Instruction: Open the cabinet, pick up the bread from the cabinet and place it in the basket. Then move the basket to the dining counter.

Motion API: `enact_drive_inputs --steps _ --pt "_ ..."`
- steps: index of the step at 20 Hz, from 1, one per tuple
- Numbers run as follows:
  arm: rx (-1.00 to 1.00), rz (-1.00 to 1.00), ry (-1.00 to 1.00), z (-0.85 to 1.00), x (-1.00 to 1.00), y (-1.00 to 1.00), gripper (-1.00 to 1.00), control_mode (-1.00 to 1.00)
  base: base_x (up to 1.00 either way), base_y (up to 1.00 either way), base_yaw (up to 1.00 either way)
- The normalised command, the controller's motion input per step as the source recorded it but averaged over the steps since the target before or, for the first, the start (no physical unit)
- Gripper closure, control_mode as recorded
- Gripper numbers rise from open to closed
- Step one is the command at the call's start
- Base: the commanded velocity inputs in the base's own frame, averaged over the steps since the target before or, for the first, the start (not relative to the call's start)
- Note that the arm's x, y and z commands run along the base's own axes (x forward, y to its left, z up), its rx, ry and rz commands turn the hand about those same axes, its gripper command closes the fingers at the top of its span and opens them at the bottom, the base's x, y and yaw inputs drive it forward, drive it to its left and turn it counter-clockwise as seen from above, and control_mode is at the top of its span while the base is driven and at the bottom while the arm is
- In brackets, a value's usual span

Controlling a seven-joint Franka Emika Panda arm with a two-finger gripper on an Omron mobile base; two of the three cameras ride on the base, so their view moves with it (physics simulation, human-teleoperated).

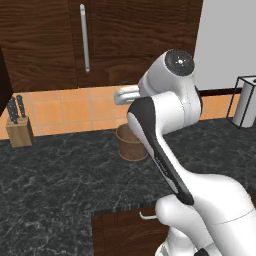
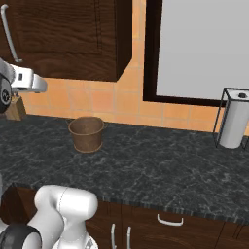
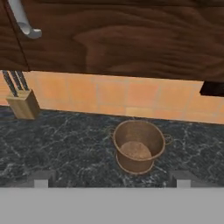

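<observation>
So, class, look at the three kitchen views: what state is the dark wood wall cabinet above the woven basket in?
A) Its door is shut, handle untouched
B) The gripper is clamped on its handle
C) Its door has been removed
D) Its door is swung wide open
A: the cabinet door lies flush and closed, its silver handle free, while the basket sits on the black counter below.

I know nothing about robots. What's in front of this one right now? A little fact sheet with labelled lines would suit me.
cabinet: dark wood, on the wall, door closed
handle: long silver bar, upright on the door
basket: round, woven, upright on the black counter below the cabinet, nothing in it
gripper: open, holding nothing, pointed toward the basket
knife block: at the tiled wall, left of the basket
paper towel roll: in a wire stand, right of the basket
</observation>
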Motion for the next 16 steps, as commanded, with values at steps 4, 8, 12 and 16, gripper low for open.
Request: enact_drive_inputs --steps 4,8,12,16 --pt "0.16 0.00 -0.08 0.48 0.13 0.85 -1.00 -1.00 0.00 0.00 0.00" --pt "0.11 0.00 -0.11 0.26 0.13 0.79 -1.00 -1.00 0.00 0.00 0.00" --pt "0.02 0.00 -0.12 0.22 0.22 0.42 -1.00 -1.00 0.00 0.00 0.00" --pt "0.02 0.00 -0.12 0.08 0.59 0.19 -1.00 -1.00 0.00 0.00 0.00"
